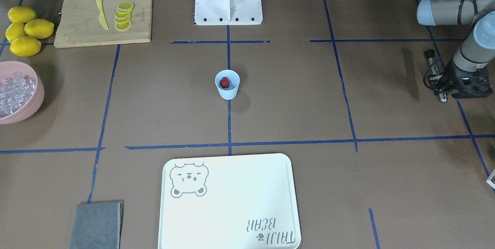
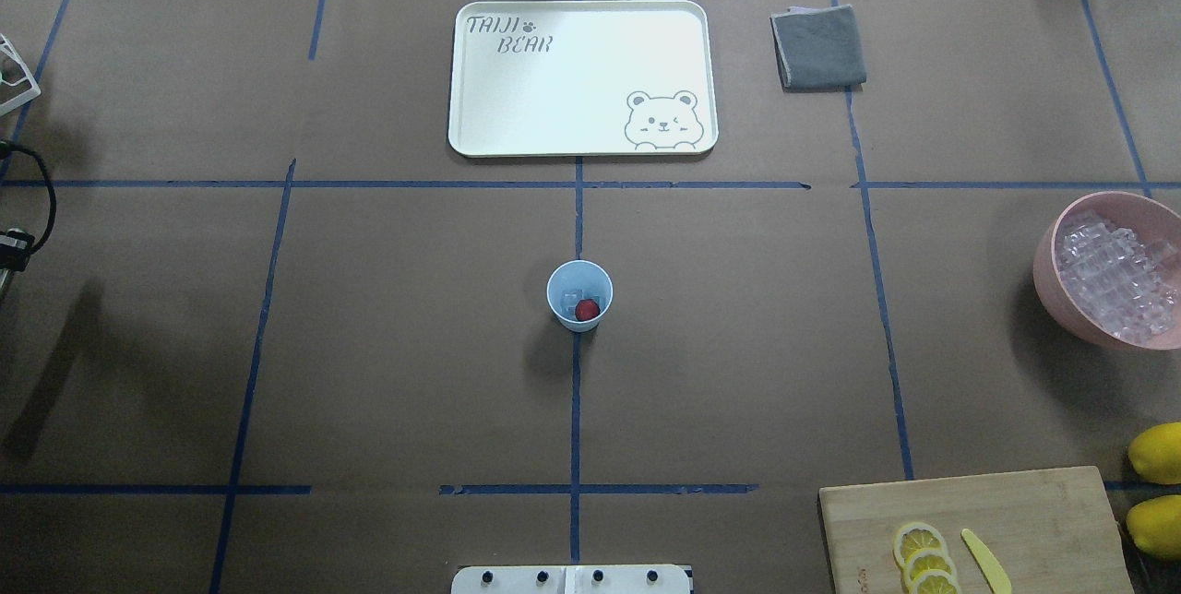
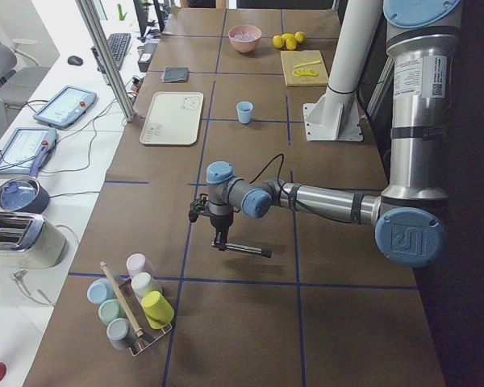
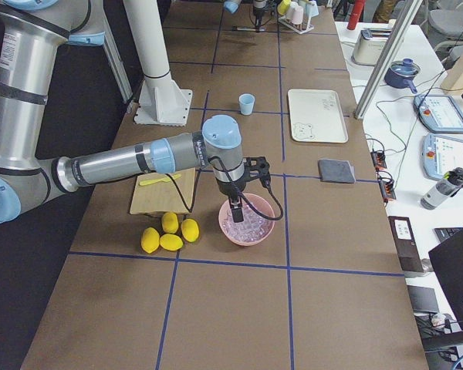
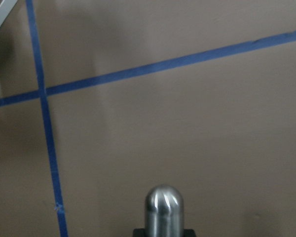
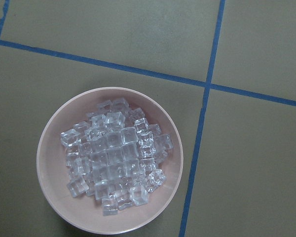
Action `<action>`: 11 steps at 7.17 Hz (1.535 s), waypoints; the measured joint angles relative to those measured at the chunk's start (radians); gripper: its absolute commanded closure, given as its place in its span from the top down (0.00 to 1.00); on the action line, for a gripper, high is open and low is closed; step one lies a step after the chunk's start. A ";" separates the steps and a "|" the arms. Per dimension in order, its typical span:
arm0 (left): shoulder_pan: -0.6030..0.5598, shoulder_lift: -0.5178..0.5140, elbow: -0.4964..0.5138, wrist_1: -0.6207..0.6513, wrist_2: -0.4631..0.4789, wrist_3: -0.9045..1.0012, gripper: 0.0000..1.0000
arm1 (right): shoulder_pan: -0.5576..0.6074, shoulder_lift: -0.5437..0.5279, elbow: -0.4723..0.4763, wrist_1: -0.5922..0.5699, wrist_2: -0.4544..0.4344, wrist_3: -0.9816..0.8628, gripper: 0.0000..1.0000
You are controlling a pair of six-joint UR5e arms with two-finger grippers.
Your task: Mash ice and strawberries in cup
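Pale-blue cup [image 1: 227, 91] holds a red strawberry [image 1: 224, 82] and ice [image 2: 570, 296]; left end effector [image 1: 441, 86] pinches metal rod [image 1: 432, 65], right end effector [image 4: 235, 202] open and empty.

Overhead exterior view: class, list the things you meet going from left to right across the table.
Cup holding the strawberry → grey cloth → pink bowl of ice.

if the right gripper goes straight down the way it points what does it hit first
Most likely the ice piled in the pink bowl directly under the right gripper; the gap is unclear.
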 measured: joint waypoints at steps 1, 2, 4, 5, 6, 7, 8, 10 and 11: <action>-0.001 -0.010 0.022 -0.001 0.000 -0.016 0.00 | 0.000 -0.001 -0.001 0.000 0.000 0.000 1.00; -0.001 -0.016 0.042 -0.002 -0.001 -0.032 0.00 | 0.000 -0.002 -0.001 0.000 0.000 0.000 1.00; 0.000 -0.020 0.070 -0.005 -0.001 -0.058 0.00 | 0.000 -0.003 -0.002 0.000 0.000 0.000 1.00; 0.000 -0.021 0.083 -0.008 -0.001 -0.061 0.00 | 0.000 -0.003 -0.002 0.000 0.000 0.001 1.00; -0.001 -0.021 0.091 -0.011 -0.001 -0.065 0.00 | 0.000 -0.004 -0.003 0.000 0.000 0.001 1.00; -0.001 -0.021 0.095 -0.012 -0.002 -0.068 0.00 | 0.000 -0.005 -0.003 0.001 0.000 0.000 1.00; -0.001 -0.021 0.096 -0.013 -0.002 -0.069 0.06 | 0.000 -0.005 -0.002 0.001 0.000 0.000 1.00; -0.001 -0.021 0.098 -0.014 -0.003 -0.066 0.19 | 0.000 -0.007 0.000 0.002 0.000 0.001 1.00; -0.001 -0.021 0.098 -0.014 -0.002 -0.063 0.34 | 0.000 -0.007 0.001 0.002 0.000 0.000 1.00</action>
